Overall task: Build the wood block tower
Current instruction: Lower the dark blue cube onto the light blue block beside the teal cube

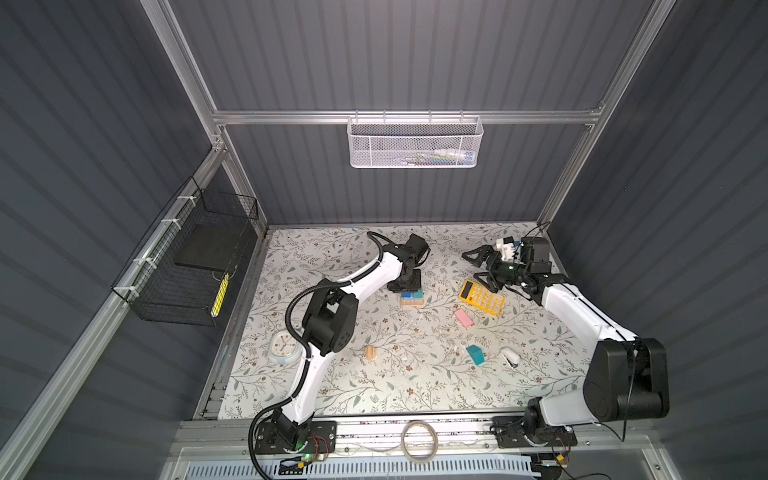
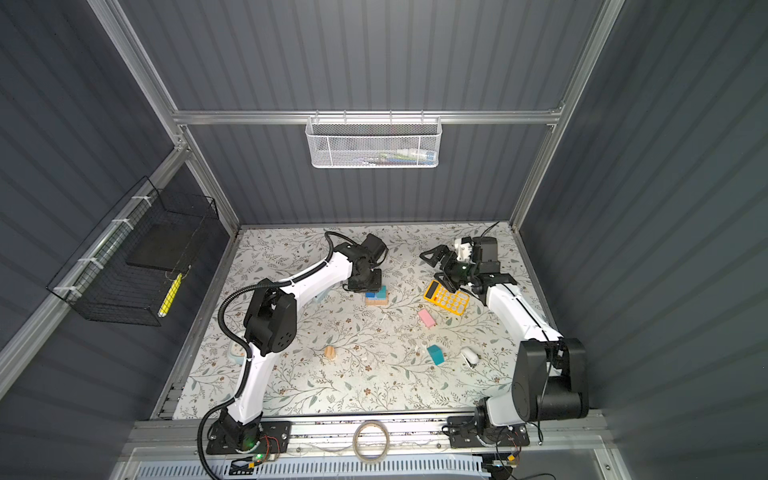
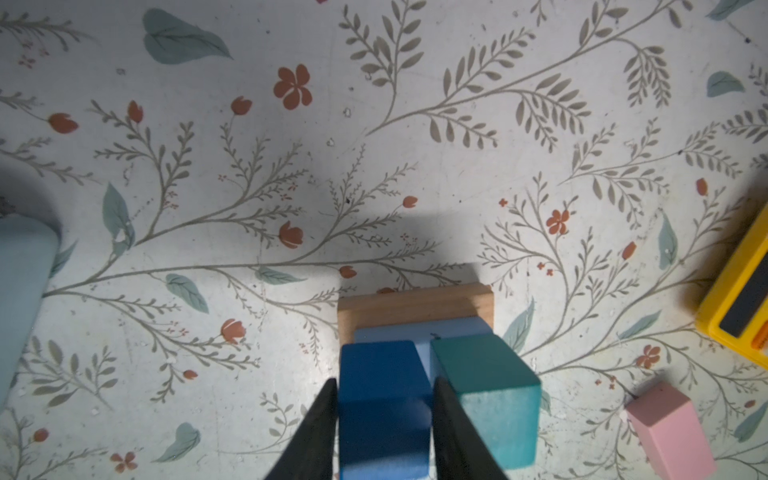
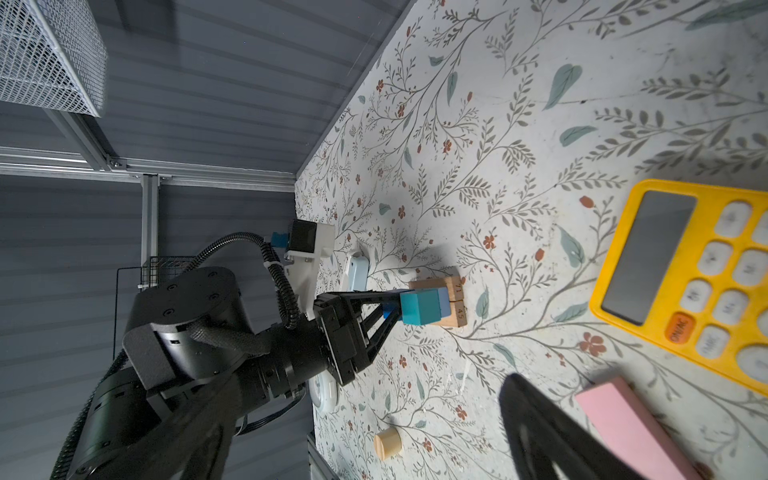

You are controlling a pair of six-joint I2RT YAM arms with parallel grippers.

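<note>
The tower (image 1: 412, 297) stands toward the far middle of the tabletop (image 1: 374, 395), left of the calculator (image 1: 482, 298) and apart from it. Tan bars (image 3: 415, 305) lie flat as its base. A light blue block (image 3: 415, 332) rests on them. On top of that, a dark blue block (image 3: 382, 399) and a teal block (image 3: 486, 386) stand side by side with a narrow gap between them.

The left pincer (image 3: 384, 379) reaches down onto the tower from above. In the left wrist view its fingers (image 3: 320, 428) lie against both sides of the dark blue block and are opening to release it, and one finger sits in the gap next to the teal block. In both top views the pincer's body hides most of the tower's far side.

The right pincer (image 1: 478, 266) hangs in the air at the far right, beyond the far end of the calculator. Its jaws are spread wide and empty, well clear of the tower.

The other pieces lie loose on the tabletop. A pink block (image 1: 463, 318) lies flat just on the near side of the calculator. A teal roof piece (image 1: 475, 354) lies nearer again, with the stapler (image 1: 510, 357) just to its right. A tan peg (image 1: 370, 353) lies alone left of the roof piece, well apart from the tower. A clock (image 1: 281, 348) lies at the near left, partly covered by the left arm.
</note>
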